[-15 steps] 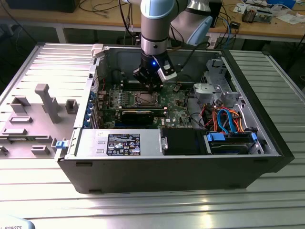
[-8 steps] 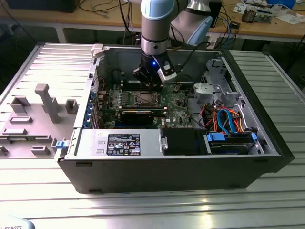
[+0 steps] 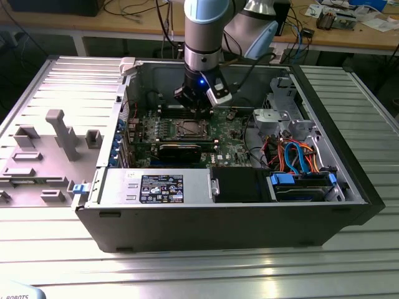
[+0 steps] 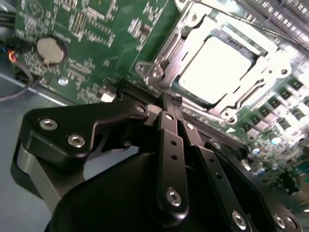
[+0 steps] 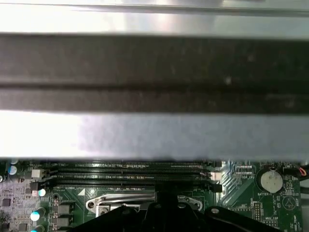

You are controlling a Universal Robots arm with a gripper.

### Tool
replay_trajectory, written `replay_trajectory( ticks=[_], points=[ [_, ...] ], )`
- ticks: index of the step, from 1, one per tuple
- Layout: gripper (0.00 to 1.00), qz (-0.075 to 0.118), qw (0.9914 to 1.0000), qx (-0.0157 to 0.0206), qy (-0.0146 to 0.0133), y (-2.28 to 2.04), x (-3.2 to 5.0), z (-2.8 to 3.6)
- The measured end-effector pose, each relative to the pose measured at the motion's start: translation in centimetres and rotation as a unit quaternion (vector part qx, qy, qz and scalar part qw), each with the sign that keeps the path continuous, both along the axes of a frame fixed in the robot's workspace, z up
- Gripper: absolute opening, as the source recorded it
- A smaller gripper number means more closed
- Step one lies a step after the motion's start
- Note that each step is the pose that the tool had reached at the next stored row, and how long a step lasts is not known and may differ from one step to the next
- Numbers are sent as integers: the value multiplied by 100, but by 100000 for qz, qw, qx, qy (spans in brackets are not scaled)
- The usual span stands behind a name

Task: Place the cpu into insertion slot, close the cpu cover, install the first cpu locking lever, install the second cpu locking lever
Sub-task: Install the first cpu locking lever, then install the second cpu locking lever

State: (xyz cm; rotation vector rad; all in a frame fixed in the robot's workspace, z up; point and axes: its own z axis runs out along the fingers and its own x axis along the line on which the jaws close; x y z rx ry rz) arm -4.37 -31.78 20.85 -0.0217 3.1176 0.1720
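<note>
Gripper: black linkage fingers fill the near part of the second wrist view, the gripper (image 4: 170,104) drawn to a point with its tips pressed together and nothing between them; they hang just beside the socket's edge.
CPU: the cpu (image 4: 219,67) lies flat inside the socket, its pale metal top glaring under the light; in the exterior view it is the pale square (image 3: 189,129) under the arm's wrist.
CPU cover: the cpu cover (image 4: 169,46) appears folded down around the chip, its silver frame bordering all sides of the lid; I cannot tell whether it is fully seated.
Insertion slot: the insertion slot (image 3: 178,129) sits mid-board, beside the long black memory slots (image 5: 125,169).
Locking levers: thin silver metal runs along the frame, but whether either lever is hooked cannot be made out.
Motherboard: the green motherboard (image 4: 91,43) carries a round coin battery (image 4: 52,49) well away from the socket.
Case: the open computer case (image 3: 224,218) lies on its side on a ribbed metal table (image 3: 187,274).
Risk: judged from here, closed tips this near the frame could slide off a springy lever and strike the board or nearby slots; pressing a cover not fully seated could load the chip unevenly.
</note>
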Motion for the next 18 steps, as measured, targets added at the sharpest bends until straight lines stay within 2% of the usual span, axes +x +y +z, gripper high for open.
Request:
replay_trajectory(
  ticks=[2,18],
  points=[
    [11,-4,100000,-63,-2,-11,0,-1],
    [11,-3,100000,-76,2,-17,0,0]
  ],
)
